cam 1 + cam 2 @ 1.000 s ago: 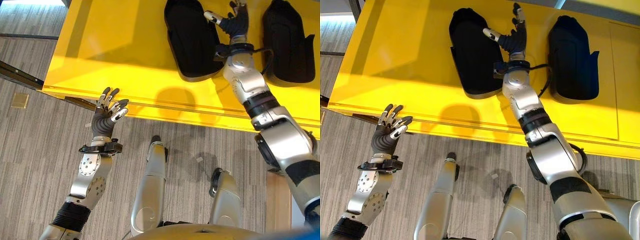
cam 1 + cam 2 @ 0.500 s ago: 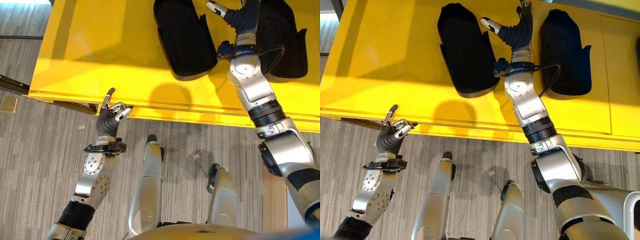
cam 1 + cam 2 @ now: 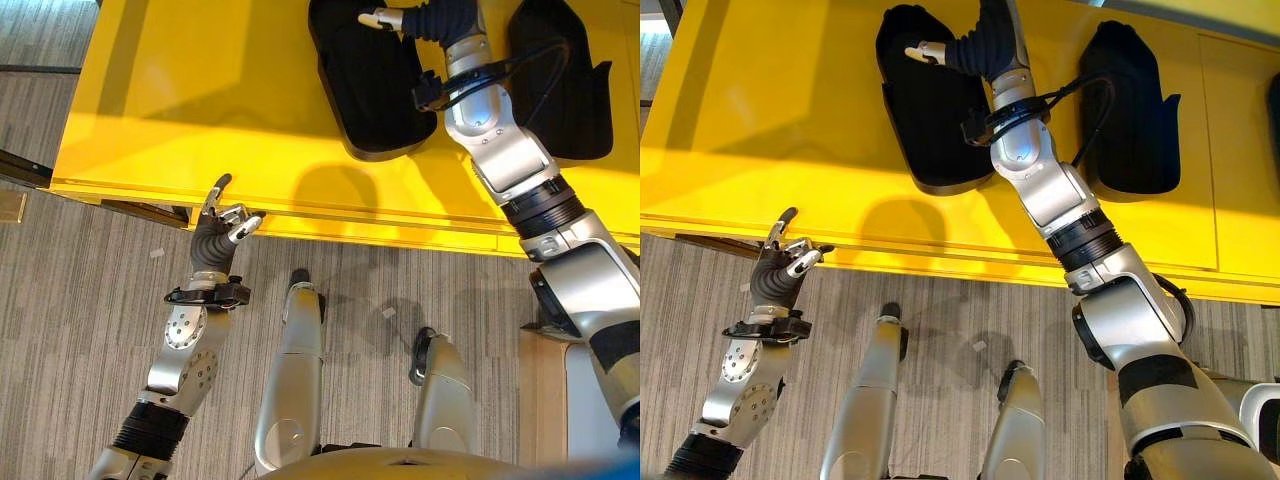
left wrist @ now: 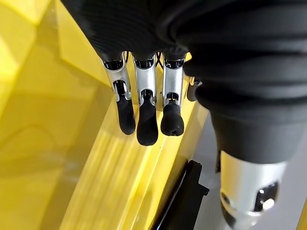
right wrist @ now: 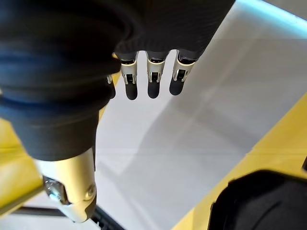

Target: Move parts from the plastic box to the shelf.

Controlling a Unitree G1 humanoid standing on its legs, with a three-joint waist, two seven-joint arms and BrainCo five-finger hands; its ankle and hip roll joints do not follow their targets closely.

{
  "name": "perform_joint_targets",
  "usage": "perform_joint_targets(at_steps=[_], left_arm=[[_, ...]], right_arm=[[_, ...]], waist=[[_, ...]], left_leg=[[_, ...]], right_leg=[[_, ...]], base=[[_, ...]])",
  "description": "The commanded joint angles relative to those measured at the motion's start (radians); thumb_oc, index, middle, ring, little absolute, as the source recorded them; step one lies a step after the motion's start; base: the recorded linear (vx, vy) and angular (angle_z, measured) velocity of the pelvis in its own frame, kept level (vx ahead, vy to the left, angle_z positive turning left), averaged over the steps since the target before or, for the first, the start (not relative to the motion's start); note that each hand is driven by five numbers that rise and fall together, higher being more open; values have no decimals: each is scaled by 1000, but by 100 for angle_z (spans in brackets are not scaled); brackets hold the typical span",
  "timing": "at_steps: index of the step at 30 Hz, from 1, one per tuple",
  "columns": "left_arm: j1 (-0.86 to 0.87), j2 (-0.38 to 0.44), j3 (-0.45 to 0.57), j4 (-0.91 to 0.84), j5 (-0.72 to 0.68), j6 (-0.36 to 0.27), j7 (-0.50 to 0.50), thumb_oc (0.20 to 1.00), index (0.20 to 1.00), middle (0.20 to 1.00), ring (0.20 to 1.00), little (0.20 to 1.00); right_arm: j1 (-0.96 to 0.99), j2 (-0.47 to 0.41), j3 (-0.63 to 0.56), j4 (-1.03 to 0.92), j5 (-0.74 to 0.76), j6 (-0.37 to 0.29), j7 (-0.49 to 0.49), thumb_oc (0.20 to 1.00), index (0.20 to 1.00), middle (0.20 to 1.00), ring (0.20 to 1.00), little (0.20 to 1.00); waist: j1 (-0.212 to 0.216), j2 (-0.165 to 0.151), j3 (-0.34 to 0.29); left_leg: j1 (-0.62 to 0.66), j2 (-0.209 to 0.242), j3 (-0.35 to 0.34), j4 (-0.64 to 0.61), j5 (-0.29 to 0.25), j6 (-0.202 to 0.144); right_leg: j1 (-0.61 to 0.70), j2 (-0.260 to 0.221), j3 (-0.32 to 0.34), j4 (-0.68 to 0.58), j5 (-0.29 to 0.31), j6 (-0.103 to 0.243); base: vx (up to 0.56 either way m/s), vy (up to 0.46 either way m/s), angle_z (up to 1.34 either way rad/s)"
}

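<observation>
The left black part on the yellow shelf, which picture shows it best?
The right eye view: the left black part shows nearly whole on the yellow shelf, with the right hand above it. The left eye view cuts off its top. In the right wrist view a black part fills a corner, but which one is unclear.

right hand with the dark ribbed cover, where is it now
In the eye views the right hand is raised over the far part of the yellow shelf surface, above the left of two black moulded parts.
</observation>
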Motion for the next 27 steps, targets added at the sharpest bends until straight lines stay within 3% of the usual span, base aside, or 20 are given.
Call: perform_joint_targets(at_steps=[1,16,27], left_arm=[[11,-6,-10,-1,12,-6,-13,1000,1000,1000,1000,1000],[1,2,-13,-7,3,-14,-24,1000,1000,1000,1000,1000],[19,21,-7,-17,-15,-11,-31,1000,1000,1000,1000,1000]], right_arm=[[-70,-24,10,33,12,-30,15,1000,1000,1000,1000,1000],[-69,30,80,53,55,-41,85,1000,1000,1000,1000,1000],[-61,127,119,103,222,-62,147,1000,1000,1000,1000,1000]], waist=[[25,-4,-42],[31,-10,-41],[44,-15,-41]], left_leg=[[3,72,14,16,-2,1],[7,74,17,1,10,-2],[20,75,18,-22,23,-5]], right_leg=[[-102,40,14,83,112,-73],[-102,42,13,71,123,-74],[-85,38,8,50,134,-73]], base=[[0,0,0],[0,0,0],[-2,-2,-1]])
